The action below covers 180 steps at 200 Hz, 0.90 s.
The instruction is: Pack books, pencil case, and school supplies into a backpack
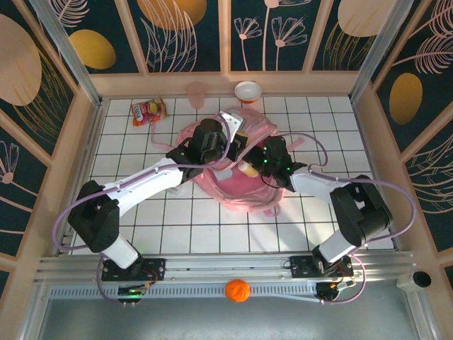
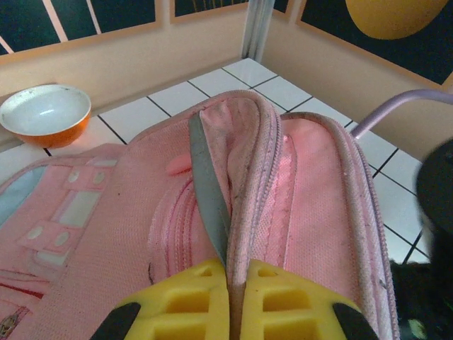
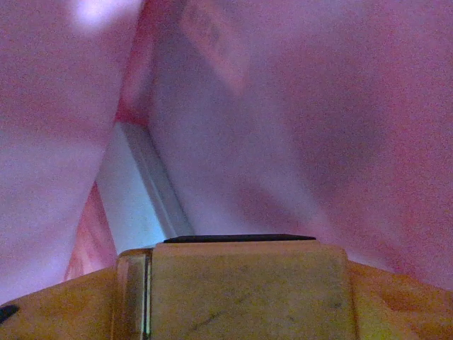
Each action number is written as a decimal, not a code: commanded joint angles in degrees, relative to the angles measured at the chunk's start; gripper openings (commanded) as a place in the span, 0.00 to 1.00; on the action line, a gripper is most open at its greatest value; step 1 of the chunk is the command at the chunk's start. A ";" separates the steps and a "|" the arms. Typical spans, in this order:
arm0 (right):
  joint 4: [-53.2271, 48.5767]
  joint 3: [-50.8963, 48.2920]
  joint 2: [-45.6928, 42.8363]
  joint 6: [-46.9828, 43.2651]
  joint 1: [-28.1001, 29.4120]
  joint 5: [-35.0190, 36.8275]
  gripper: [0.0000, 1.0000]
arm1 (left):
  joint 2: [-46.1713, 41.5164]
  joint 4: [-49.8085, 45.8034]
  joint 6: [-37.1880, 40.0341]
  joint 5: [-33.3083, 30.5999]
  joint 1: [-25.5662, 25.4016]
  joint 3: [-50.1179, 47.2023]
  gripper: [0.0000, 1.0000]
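Note:
The pink backpack (image 1: 237, 188) lies in the middle of the tiled table, its top opening held apart. My left gripper (image 2: 236, 283) is shut on the backpack's zip rim (image 2: 248, 184), with a grey strip of lining (image 2: 207, 184) pinched alongside; in the top view it (image 1: 236, 136) sits at the bag's far edge. My right gripper (image 3: 244, 273) is inside the bag, pink fabric (image 3: 318, 127) all around, shut on a tan school-supplies block (image 3: 248, 301). From above, that block (image 1: 248, 168) shows at the opening. A pale flat piece (image 3: 131, 205) lies deeper inside.
A red-and-yellow snack packet (image 1: 147, 111) lies at the back left. A pink cup (image 1: 196, 93) and an orange bowl (image 1: 248, 91) stand by the back wall; the bowl (image 2: 44, 113) is just beyond the bag. An orange ball (image 1: 238, 290) rests on the front rail.

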 commanded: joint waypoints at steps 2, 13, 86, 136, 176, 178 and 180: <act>11.33 2.76 3.76 5.55 -1.54 -0.51 0.43 | -2.12 8.77 -0.93 3.82 -0.22 3.63 0.00; 13.30 3.37 5.62 7.46 -1.70 -0.52 0.45 | -2.23 8.81 -1.07 4.10 -0.18 3.49 0.00; 20.38 2.81 9.83 15.45 -1.98 -3.07 0.74 | -2.45 8.66 -0.52 3.23 -0.18 2.60 0.00; 19.43 -2.05 3.35 14.88 -1.93 -2.99 0.79 | -2.25 8.80 -0.28 2.27 0.09 1.88 0.00; 10.65 -9.98 -11.14 9.15 -1.50 -0.69 0.77 | -1.91 8.32 1.27 0.36 0.46 0.43 0.00; 9.89 -10.42 -12.03 8.86 -1.56 -0.63 0.77 | -1.79 8.17 1.44 0.26 0.43 0.39 0.00; 9.17 -10.79 -13.00 8.54 -1.58 -0.38 0.77 | -1.70 8.09 1.50 0.20 0.44 0.38 0.00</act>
